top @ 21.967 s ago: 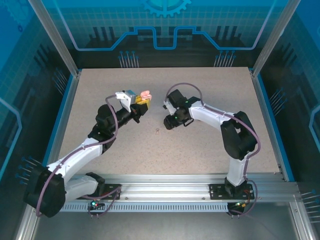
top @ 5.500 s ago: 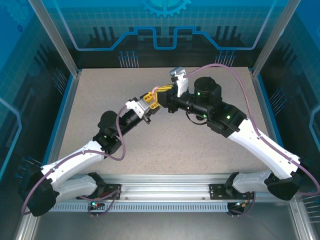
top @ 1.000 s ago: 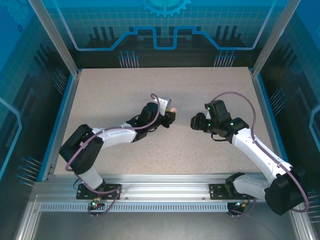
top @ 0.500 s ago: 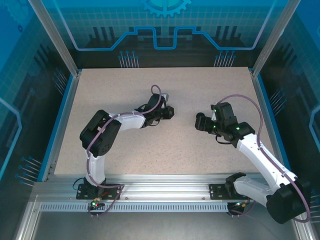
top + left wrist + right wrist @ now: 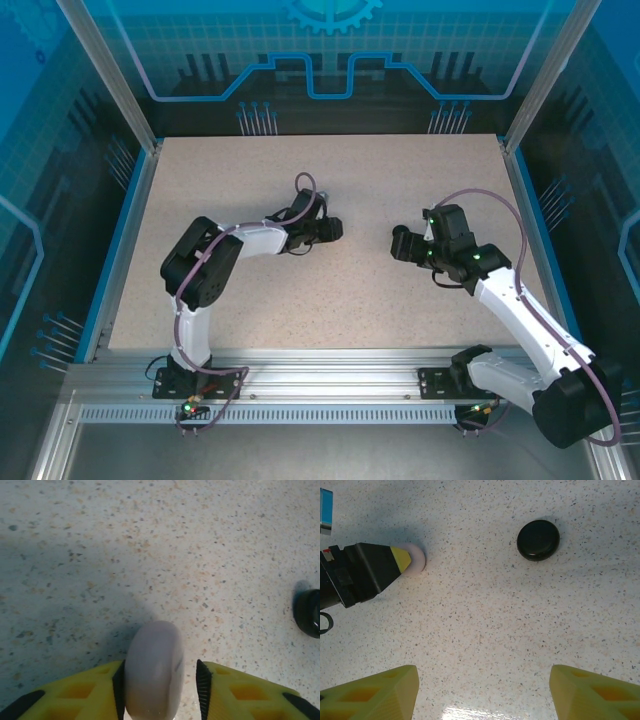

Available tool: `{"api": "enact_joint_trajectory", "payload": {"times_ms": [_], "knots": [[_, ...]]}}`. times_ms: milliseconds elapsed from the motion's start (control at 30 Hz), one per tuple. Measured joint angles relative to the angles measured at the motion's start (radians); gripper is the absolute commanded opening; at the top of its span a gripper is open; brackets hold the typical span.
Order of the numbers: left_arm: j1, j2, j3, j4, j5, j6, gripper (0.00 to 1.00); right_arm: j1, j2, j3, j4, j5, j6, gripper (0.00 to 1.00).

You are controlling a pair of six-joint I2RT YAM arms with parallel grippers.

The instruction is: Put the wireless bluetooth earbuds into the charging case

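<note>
Near the middle of the speckled tabletop [image 5: 250, 180], the left hand [image 5: 330, 228] reached in low from 9 o'clock. The right hand [image 5: 400, 243] hovered at its 3 o'clock, a short way off.

In the left wrist view, the pale charging case [image 5: 152, 672] stood on its edge on the tabletop, between the yellow fingers of the left hand [image 5: 160, 682]. The pad at 9 o'clock [image 5: 119, 686] lay against the case. The pad at 3 o'clock [image 5: 202, 684] stood just clear of it, with a thin strip of tabletop between them, so the jaws were slightly apart and not clamped. The case looked closed, and what it held could not be told. A black case [image 5: 309, 612] lay flat at 2 o'clock of the pale one, well apart from it.

In the right wrist view, the right hand [image 5: 484, 677] had its fingers spread wide over bare tabletop and gripped nothing. The black case [image 5: 538, 540] sat at 1 o'clock of the picture's centre. The pale case [image 5: 417, 560] sat at 10 o'clock, half hidden behind the left hand's yellow fingertip.
</note>
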Motion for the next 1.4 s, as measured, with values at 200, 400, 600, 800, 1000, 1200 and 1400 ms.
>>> {"api": "enact_joint_trajectory", "payload": {"times_ms": [200, 400, 600, 800, 1000, 1200, 1400], "knots": [[0.040, -0.043, -0.064, -0.015, -0.006, 0.014, 0.62, -0.002, 0.000, 0.043, -0.018, -0.002, -0.001, 0.73], [0.110, -0.176, -0.146, -0.031, -0.040, 0.037, 0.90, -0.004, 0.018, 0.117, -0.031, 0.018, -0.021, 1.00], [0.144, -0.414, -0.229, -0.027, -0.147, 0.127, 0.99, -0.017, 0.078, 0.181, -0.046, 0.126, -0.054, 1.00], [0.143, -0.670, -0.418, 0.153, -0.283, 0.282, 0.99, -0.023, 0.108, 0.123, 0.085, 0.340, -0.129, 1.00], [0.143, -0.826, -0.638, 0.314, -0.365, 0.457, 0.99, -0.061, 0.198, 0.047, 0.241, 0.527, -0.245, 1.00], [0.156, -0.903, -0.727, 0.392, -0.438, 0.597, 0.99, -0.118, 0.294, -0.049, 0.427, 0.653, -0.343, 1.00], [0.215, -0.869, -0.807, 0.487, -0.502, 0.628, 0.99, -0.130, 0.372, -0.124, 0.637, 0.681, -0.439, 1.00]]}}
